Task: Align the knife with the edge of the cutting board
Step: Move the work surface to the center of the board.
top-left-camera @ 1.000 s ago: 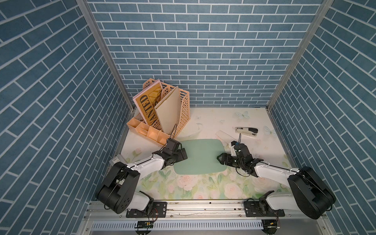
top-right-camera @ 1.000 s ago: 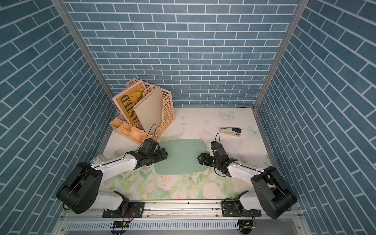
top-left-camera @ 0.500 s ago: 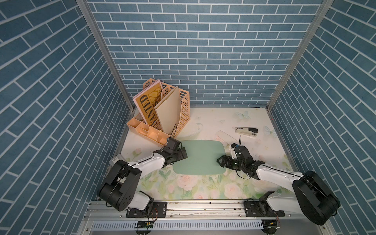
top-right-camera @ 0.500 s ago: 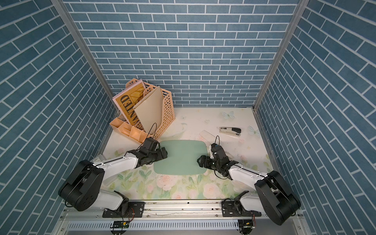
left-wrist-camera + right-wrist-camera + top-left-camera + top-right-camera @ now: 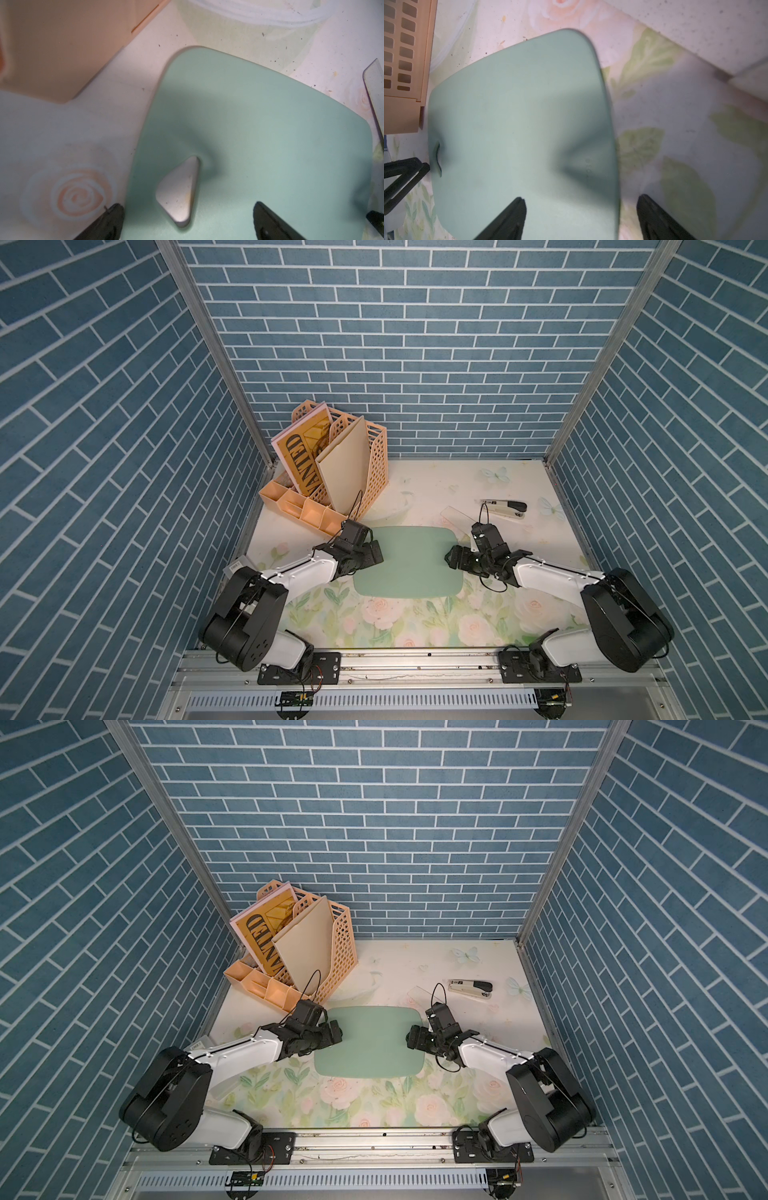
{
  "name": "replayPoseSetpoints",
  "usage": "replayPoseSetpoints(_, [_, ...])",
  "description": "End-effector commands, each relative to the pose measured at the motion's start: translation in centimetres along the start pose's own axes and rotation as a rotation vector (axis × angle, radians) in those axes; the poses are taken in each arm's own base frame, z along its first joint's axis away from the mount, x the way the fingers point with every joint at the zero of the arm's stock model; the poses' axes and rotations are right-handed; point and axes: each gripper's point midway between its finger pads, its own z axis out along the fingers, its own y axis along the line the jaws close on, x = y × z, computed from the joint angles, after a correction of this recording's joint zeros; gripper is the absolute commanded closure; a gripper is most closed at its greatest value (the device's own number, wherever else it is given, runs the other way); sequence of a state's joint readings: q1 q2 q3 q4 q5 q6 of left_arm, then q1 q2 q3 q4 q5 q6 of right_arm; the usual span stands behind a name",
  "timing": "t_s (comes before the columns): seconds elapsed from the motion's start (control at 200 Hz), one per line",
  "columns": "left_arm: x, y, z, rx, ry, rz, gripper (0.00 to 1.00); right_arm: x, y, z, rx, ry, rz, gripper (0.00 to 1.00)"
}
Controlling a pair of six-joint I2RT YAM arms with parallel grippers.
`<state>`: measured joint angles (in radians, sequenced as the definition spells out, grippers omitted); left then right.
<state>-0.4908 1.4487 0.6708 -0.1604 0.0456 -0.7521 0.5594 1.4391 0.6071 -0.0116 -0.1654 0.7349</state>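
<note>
Now our left jaws and right jaws gape wide and empty at the cutting board's [image 5: 407, 562] two short ends. The knife [image 5: 455, 515] lies askew just beside its far corner; we'd likely best steady the board, then sweep the blade parallel.

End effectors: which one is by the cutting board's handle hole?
The left end effector; the triangular hole sits between its fingers, not the right end effector's.

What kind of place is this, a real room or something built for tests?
Probably a staged robot test booth: brick-pattern wall panels between aluminium posts, a floral table cover, and the left arm and right arm bolted to a front rail.
</note>
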Motion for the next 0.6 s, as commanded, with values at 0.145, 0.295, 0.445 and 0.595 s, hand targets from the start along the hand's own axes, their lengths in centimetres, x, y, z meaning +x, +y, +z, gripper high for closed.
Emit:
replayPoseSetpoints(0.145, [0.9, 0.6, 0.3, -0.003, 0.027, -0.003, 0.0, 0.4, 1.2, 1.1, -0.065, 0.071, 0.007, 0.13])
replayPoseSetpoints(0.295, [1.2, 0.1, 0.2, 0.029, 0.036, -0.01, 0.0, 0.9, 1.1, 1.2, -0.066, 0.095, 0.004, 0.13])
replayPoseSetpoints(0.445, [1.4, -0.1, 0.3, 0.046, 0.044, -0.011, 0.0, 1.7, 1.5, 0.9, -0.107, 0.112, 0.014, 0.13])
replayPoseSetpoints(0.595, [1.4, -0.3, 0.3, 0.059, 0.045, -0.012, 0.01, 2.2, 1.6, 0.5, -0.125, 0.118, 0.02, 0.13])
